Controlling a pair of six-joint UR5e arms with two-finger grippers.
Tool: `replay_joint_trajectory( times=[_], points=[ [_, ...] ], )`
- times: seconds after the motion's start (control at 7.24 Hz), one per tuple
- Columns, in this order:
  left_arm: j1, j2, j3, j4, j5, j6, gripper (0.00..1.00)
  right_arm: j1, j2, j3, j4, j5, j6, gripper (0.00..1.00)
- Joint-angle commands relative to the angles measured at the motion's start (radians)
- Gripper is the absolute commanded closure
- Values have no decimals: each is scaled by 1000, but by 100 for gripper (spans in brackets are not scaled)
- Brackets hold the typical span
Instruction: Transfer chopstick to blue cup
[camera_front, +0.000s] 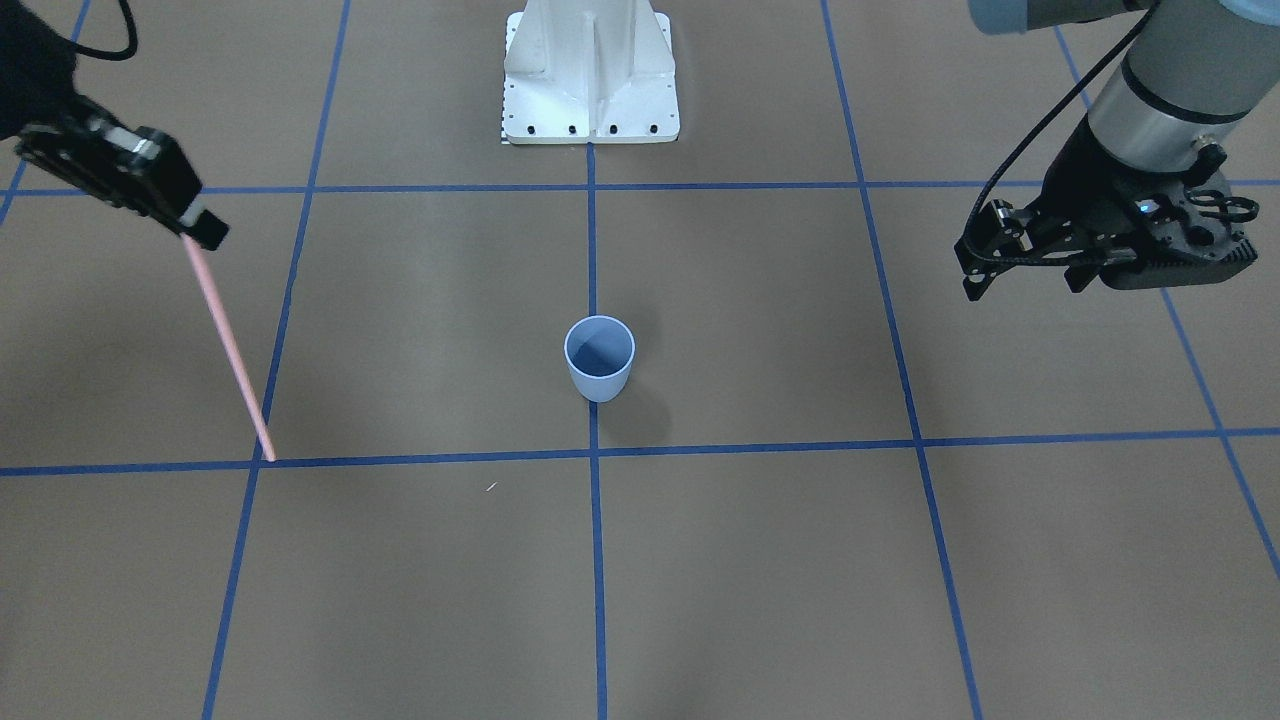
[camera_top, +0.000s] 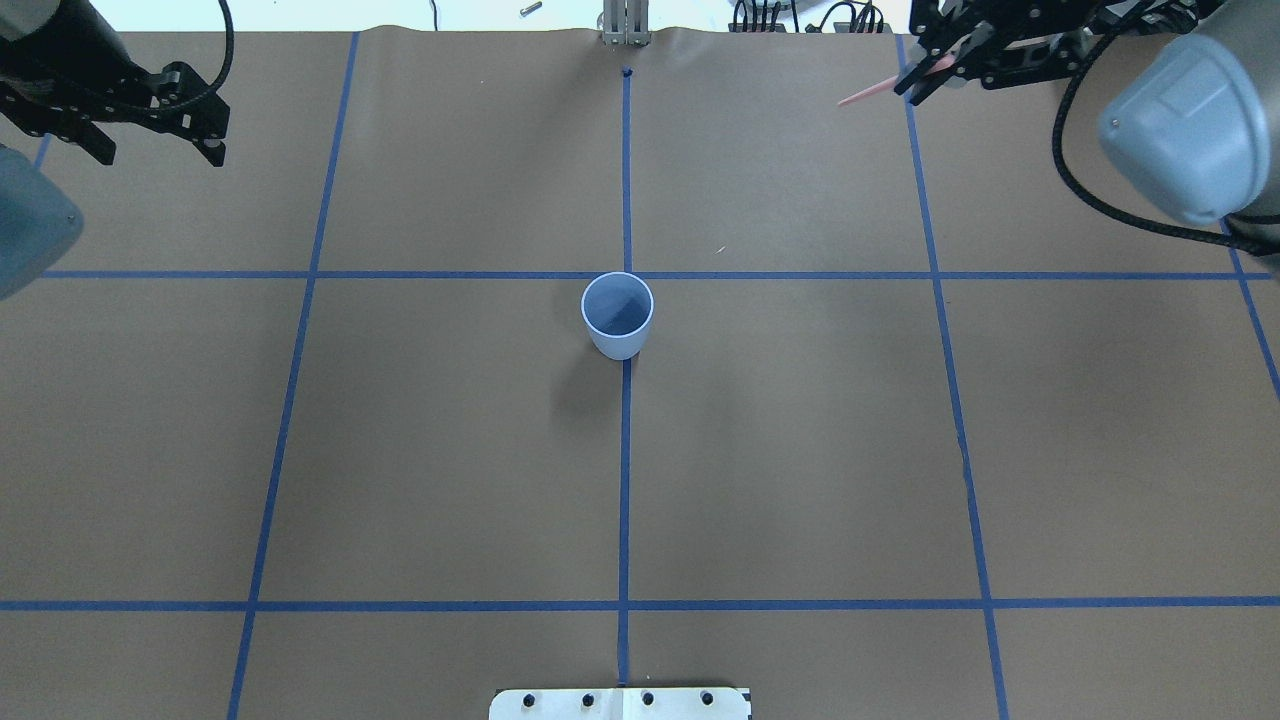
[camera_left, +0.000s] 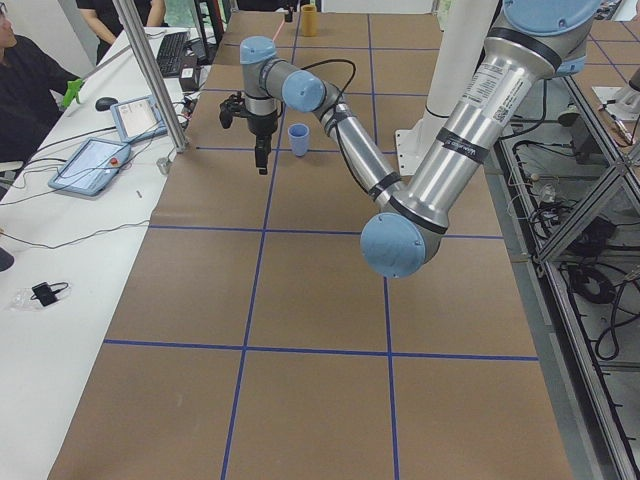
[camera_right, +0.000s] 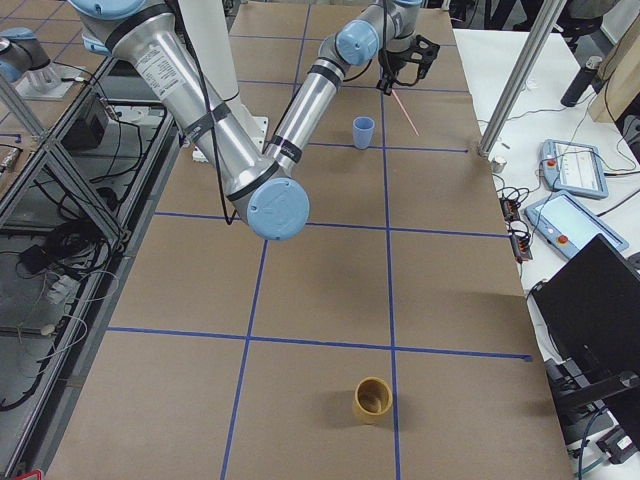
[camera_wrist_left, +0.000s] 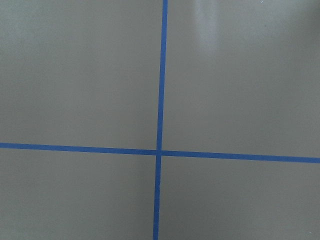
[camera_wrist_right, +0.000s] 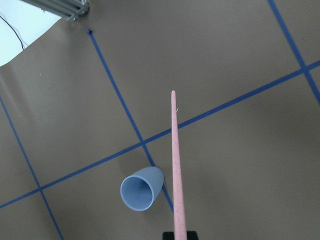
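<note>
The blue cup (camera_front: 599, 360) stands upright at the table's middle, on the centre tape line; it also shows in the overhead view (camera_top: 618, 316) and the right wrist view (camera_wrist_right: 141, 189). My right gripper (camera_front: 205, 228) is shut on the upper end of a pale pink chopstick (camera_front: 232, 352). It holds the chopstick above the table, slanting down, off to the cup's side. The chopstick also shows in the overhead view (camera_top: 868, 94) and the right wrist view (camera_wrist_right: 175, 160). My left gripper (camera_top: 155, 150) is open and empty, high over the far left of the table.
The robot's white base plate (camera_front: 590, 75) sits at the table's near edge. A brown cup (camera_right: 373, 398) stands at the table's right end. Blue tape lines cross the brown table cover (camera_wrist_left: 160, 152). A metal pole (camera_left: 150, 70) and tablets stand by the operators' side.
</note>
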Motion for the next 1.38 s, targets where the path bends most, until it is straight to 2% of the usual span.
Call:
replay_joint_trajectory(
  times=[0.0, 0.14, 0.55, 0.83, 1.24],
  points=[
    [-77, 71, 9, 0, -33, 223, 1, -127, 71, 15, 0, -56, 117, 100],
    [-119, 105, 18, 3, -117, 306, 1, -212, 120, 7, 0, -129, 177, 100],
    [-154, 134, 61, -1, -125, 319, 1, -426, 246, -117, 5, -322, 296, 100],
    [-157, 139, 78, -3, -125, 320, 1, -445, 297, -242, 30, -318, 293, 100],
    [-157, 147, 101, -59, -125, 319, 1, -443, 283, -267, 31, -266, 293, 100]
  ],
)
